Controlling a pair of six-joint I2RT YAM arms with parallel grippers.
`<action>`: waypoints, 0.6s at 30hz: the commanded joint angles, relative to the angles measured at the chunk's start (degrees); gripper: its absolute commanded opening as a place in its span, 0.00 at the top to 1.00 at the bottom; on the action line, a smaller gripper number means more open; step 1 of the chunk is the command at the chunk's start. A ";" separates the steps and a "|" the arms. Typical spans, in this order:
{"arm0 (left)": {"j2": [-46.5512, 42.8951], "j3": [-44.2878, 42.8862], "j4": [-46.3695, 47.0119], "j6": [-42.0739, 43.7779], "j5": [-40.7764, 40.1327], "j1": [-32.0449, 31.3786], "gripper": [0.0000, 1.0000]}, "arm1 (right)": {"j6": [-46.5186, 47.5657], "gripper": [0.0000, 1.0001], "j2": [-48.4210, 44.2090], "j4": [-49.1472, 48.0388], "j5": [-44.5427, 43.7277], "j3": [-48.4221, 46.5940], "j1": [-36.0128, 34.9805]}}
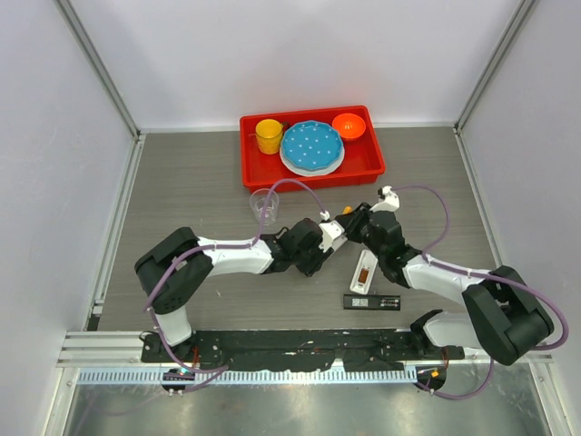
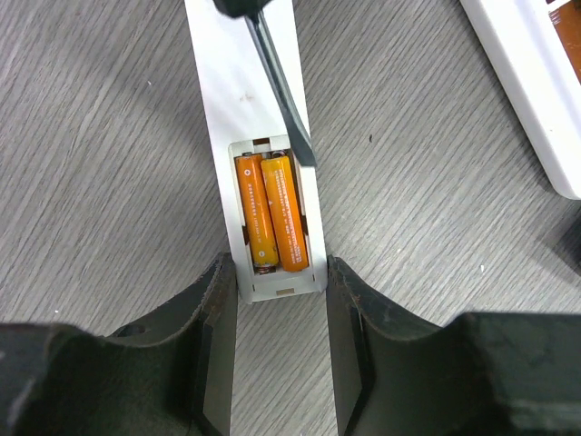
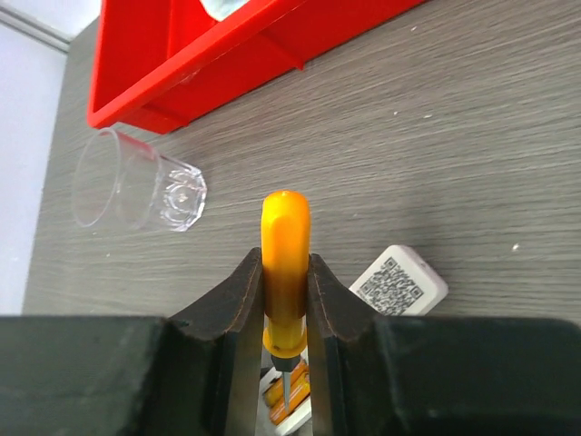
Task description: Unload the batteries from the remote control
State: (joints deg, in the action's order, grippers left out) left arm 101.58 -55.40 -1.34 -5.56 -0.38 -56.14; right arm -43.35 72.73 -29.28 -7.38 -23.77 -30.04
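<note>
My left fingers [image 2: 195, 318] clamp the near end of the white remote [image 2: 241, 82], one on each long side, holding it flat on the grey worktop [image 2: 109, 136]. Its cover is off, and two orange batteries [image 2: 283, 213] lie side by side in the open compartment, just ahead of my fingertips. My right fingers [image 3: 238, 309] are closed tight on the orange handle of a screwdriver [image 3: 285, 245]. Its dark shaft slants down to the compartment's far edge; I cannot tell whether it touches a battery. A clear cup [image 3: 136, 191] sits near a red tray [image 1: 363, 168]. A second white remote [image 1: 365, 271] lies nearby.
</note>
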 commanded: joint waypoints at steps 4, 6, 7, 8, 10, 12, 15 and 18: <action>-0.77 -0.50 1.52 -0.06 0.12 0.15 1.00 | 4.07 0.99 4.43 -1.21 -5.01 -2.51 -0.02; -0.68 -0.59 1.52 0.02 0.12 0.15 1.00 | 3.89 0.99 5.84 -2.27 -5.37 -2.42 -0.02; -0.68 -0.50 1.52 0.03 0.12 0.15 1.00 | 3.80 0.99 6.37 -2.97 -5.54 -2.33 -0.02; -0.68 -0.59 1.52 0.03 0.12 0.15 1.00 | 3.63 0.99 7.50 -3.50 -5.11 -2.42 -0.02; -0.68 -0.50 1.61 0.02 0.12 0.15 1.00 | 3.37 0.99 8.13 -4.38 -5.19 -2.25 -0.02; -0.68 -0.59 1.52 0.03 0.12 0.15 1.00 | 2.84 0.99 8.57 -5.17 -5.10 -2.16 -0.02; -0.68 -0.50 1.61 0.11 0.12 0.07 1.00 | 2.66 0.99 7.61 -5.26 -3.80 -1.98 -0.02; -0.77 -0.50 1.52 0.11 0.21 0.15 1.00 | 2.57 0.99 4.81 -4.21 -2.65 -1.90 -0.02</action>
State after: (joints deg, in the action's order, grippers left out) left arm 101.58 -55.40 -1.28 -5.72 -0.38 -56.14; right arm -40.64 81.36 -29.78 -10.48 -24.64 -30.04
